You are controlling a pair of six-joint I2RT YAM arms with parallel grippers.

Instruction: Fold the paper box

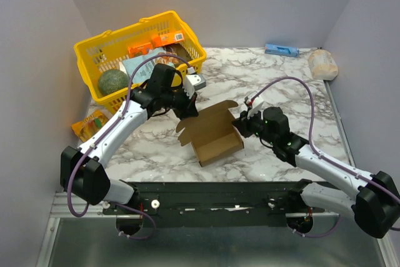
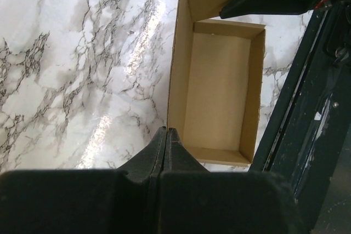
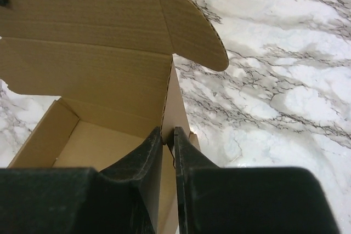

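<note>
The paper box [image 1: 211, 132] stands open-topped at mid-tabletop [image 1: 281, 85]. The left tool [image 2: 166, 135] and right tool [image 3: 168, 135] each pinch a thin wall edge. Risk: uneven pulling could crease or tear the cardboard, or slip a grip free.

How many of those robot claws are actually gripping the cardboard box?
2. The left gripper pinches an edge of the raised lid of the paper box; the right gripper pinches a side wall at the opposite end. No other grippers are in view.
</note>
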